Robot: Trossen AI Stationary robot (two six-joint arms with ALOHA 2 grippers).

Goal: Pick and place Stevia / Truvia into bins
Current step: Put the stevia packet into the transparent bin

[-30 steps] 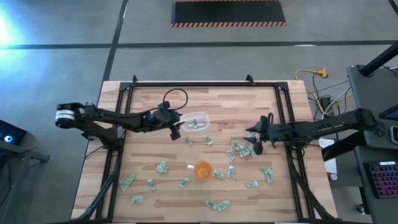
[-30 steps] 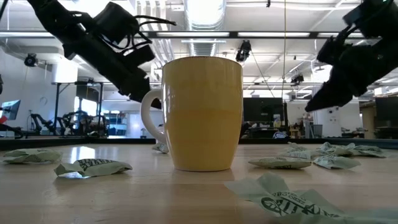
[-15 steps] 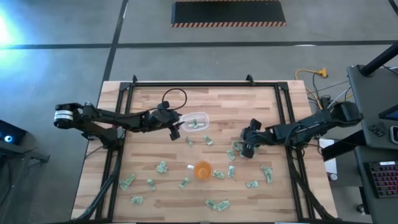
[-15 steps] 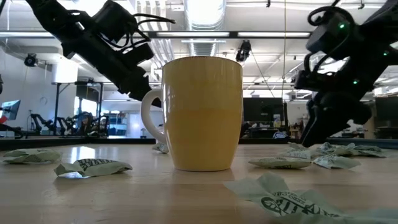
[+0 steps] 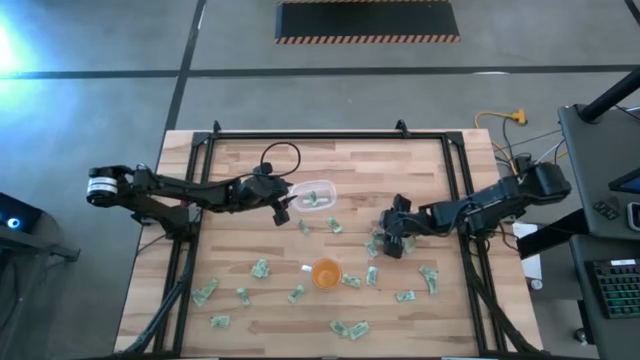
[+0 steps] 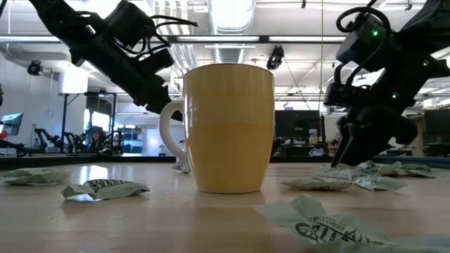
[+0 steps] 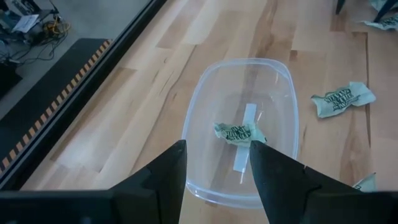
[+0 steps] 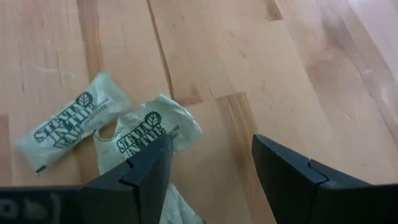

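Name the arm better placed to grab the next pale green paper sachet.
Right. The right gripper hangs open over the sachet cluster on the table; the left gripper waits open above the clear plastic tub.

The table (image 5: 400, 160) is pale wood in light and tan planks, framed by black rails. The sachets (image 5: 350, 327) are pale green and white; in the right wrist view two (image 8: 71, 129) carry dark green lettering and a leaf mark. The tub (image 7: 239, 127) is clear and colourless with a whitish rim, one green-printed sachet (image 7: 239, 132) inside. The cup (image 5: 326, 272) is orange from above, yellow-ochre in the low view. Both arms are black. Beyond the table's far edge lies a black mat (image 5: 367, 20) edged in orange-and-black stripes.
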